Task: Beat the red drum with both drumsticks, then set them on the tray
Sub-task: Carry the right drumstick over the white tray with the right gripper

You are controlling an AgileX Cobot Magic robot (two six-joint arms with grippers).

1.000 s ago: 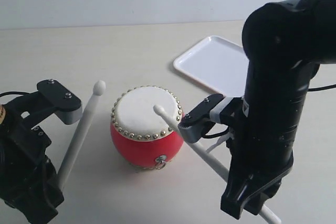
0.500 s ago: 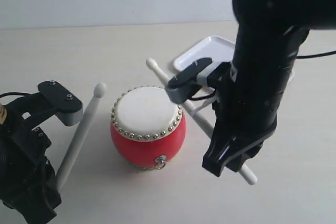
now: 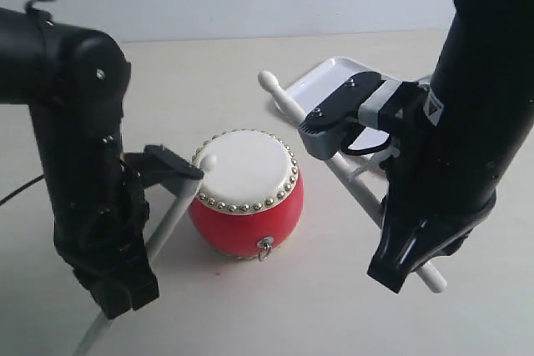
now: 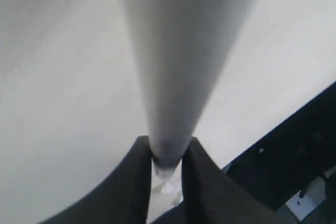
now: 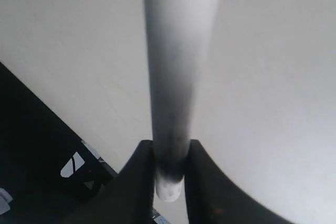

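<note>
The red drum (image 3: 246, 198) stands on the table with its cream skin up. My left gripper (image 3: 117, 293) is shut on one drumstick (image 3: 171, 218), and the stick's rounded tip rests on the left edge of the skin. My right gripper (image 3: 407, 258) is shut on the other drumstick (image 3: 288, 106), which slants up past the drum's right side, tip in the air near the white tray (image 3: 321, 77). In the left wrist view the jaws (image 4: 167, 150) pinch the stick (image 4: 178, 51). The right wrist view shows the same grip (image 5: 170, 153) on its stick (image 5: 178, 51).
The right arm's dark body (image 3: 476, 122) covers most of the tray. The left arm (image 3: 75, 122) stands tall just left of the drum. A pale wall runs along the far side of the table.
The left arm has swung in and brought its stick tip down onto the drum skin. The right arm has lifted its stick off the skin and carried it back toward the tray.
</note>
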